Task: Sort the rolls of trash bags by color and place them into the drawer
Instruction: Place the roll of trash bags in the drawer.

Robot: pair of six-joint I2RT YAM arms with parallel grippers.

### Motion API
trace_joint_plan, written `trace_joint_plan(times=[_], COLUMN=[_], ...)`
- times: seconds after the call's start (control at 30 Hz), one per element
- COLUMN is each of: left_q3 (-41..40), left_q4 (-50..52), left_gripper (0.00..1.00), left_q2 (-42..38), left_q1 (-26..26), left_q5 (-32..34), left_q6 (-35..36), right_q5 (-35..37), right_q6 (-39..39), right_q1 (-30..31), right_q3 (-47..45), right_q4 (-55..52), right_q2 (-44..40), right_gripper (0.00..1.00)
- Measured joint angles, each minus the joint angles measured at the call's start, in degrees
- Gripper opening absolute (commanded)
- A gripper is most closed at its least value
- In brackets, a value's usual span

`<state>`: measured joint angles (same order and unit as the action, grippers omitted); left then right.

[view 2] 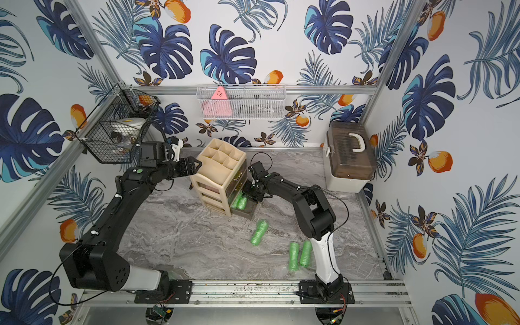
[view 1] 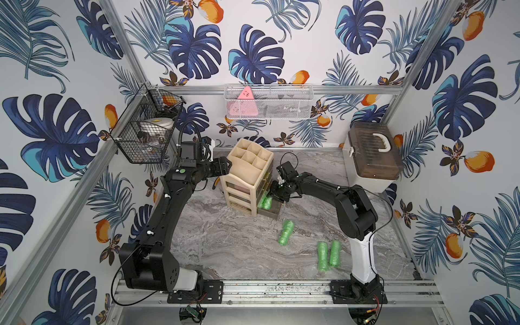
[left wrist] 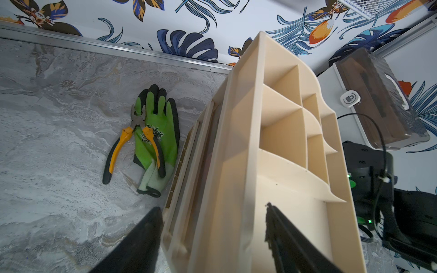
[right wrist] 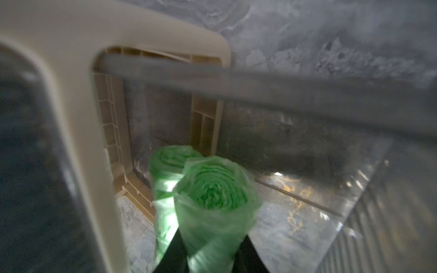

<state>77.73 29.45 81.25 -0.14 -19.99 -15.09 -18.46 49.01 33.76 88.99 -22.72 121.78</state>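
Note:
A cream drawer organizer (view 1: 247, 168) stands at the back middle, with its clear bottom drawer (view 1: 274, 211) pulled out. My right gripper (view 1: 277, 192) hovers over that drawer, shut on a bright green roll (right wrist: 212, 196), its tips (right wrist: 210, 238) either side of it. A second green roll (right wrist: 170, 160) lies in the drawer beside it. Three more green rolls (view 1: 285, 232) (view 1: 322, 256) (view 1: 334, 253) lie on the marble table, seen in both top views. My left gripper (left wrist: 212, 208) is open around the organizer's (left wrist: 283, 141) side wall, one finger outside and one in the top tray.
Left of the organizer lie a green work glove (left wrist: 156, 132) and yellow-handled pliers (left wrist: 134, 132). A lidded storage box (view 1: 374, 154) sits at the back right. A black wire basket (view 1: 146, 126) and a white mesh basket (view 1: 267, 102) hang on the walls.

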Motion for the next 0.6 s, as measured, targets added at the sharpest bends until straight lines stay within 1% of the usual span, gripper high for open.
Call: trace_joint_plan(times=[0.1, 0.13, 0.27, 0.37, 0.47, 0.6], left_q3=[-0.11, -0.13, -0.15, -0.15, -0.15, -0.17], left_q4=[-0.24, -0.28, -0.33, 0.15, 0.33, 0.55], left_gripper=[0.73, 0.73, 0.73, 0.73, 0.73, 0.73], left_q2=[0.0, 0.0, 0.0, 0.0, 0.0, 0.0], left_q1=[0.02, 0.02, 0.02, 0.02, 0.02, 0.02], left_q5=[-0.17, -0.17, -0.39, -0.35, -0.39, -0.42], left_q6=[0.0, 0.0, 0.0, 0.02, 0.02, 0.0], right_q5=[-0.66, -0.98, -2.12, -2.1, -1.57, -1.49], right_q6=[1.18, 1.62, 3.87, 3.89, 3.74, 4.02], right_q1=[0.11, 0.11, 0.04, 0.09, 0.09, 0.24], right_q3=[0.52, 0.52, 0.72, 1.01, 0.46, -1.25], right_q4=[1.44, 2.34, 3.15, 2.78, 2.23, 1.79], right_q2=[0.9, 1.07, 1.25, 1.33, 0.9, -0.83], right_gripper=[0.28, 0.31, 0.53, 0.68, 0.72, 0.7])
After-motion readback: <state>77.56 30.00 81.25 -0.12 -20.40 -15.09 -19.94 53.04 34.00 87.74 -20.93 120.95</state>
